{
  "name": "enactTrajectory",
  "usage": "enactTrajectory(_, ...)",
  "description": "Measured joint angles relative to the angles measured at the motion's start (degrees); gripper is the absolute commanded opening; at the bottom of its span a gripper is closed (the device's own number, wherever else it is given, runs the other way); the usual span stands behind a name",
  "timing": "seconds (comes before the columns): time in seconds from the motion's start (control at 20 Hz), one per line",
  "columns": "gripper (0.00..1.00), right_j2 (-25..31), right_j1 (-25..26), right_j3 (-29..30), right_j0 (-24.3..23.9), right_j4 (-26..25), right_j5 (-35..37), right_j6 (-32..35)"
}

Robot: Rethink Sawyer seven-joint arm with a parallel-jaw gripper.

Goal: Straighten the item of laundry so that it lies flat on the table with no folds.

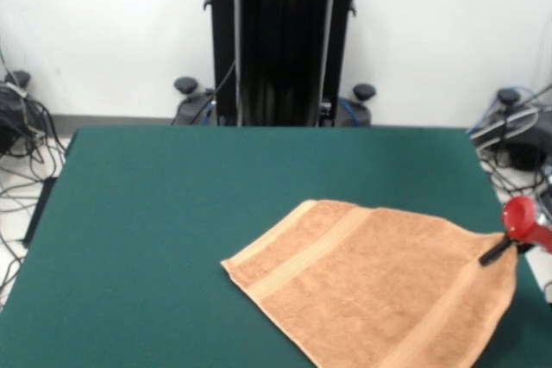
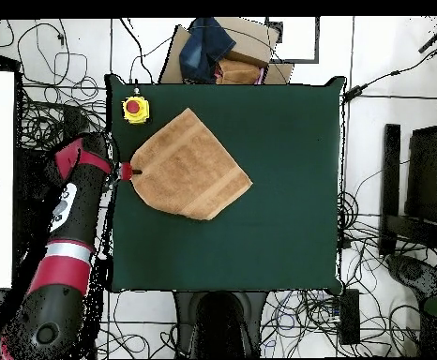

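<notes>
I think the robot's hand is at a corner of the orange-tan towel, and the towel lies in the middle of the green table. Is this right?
Not quite. The hand is at a corner of the towel, but the towel is not in the middle of the green table. The overhead view shows it lying toward one side, its gripped corner near the table's edge, close to a yellow box with a red button.

My red and black arm (image 2: pixel 58 246) stretches along one side of the worktop, reaching away from its base. Its red wrist ends in a small black tool (image 1: pixel 498 252), held low at the worktop's edge. The tool's tips are closed on the towel's corner.
</notes>
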Motion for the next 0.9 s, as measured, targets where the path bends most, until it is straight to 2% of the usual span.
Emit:
enactTrajectory(0.2,0.0,-0.02,0.63,-1.54,0.1,0.45,0.25,1.77)
enactTrajectory(0.4,0.0,0.14,0.16,-0.5,0.23,0.39,0.23,1.97)
enactTrajectory(0.7,0.0,1.59,-5.5,9.34,0.35,-2.39,-2.07,1.97)
enactTrajectory(0.9,0.0,2.45,-10.88,17.88,-0.5,-6.08,-6.49,1.97)
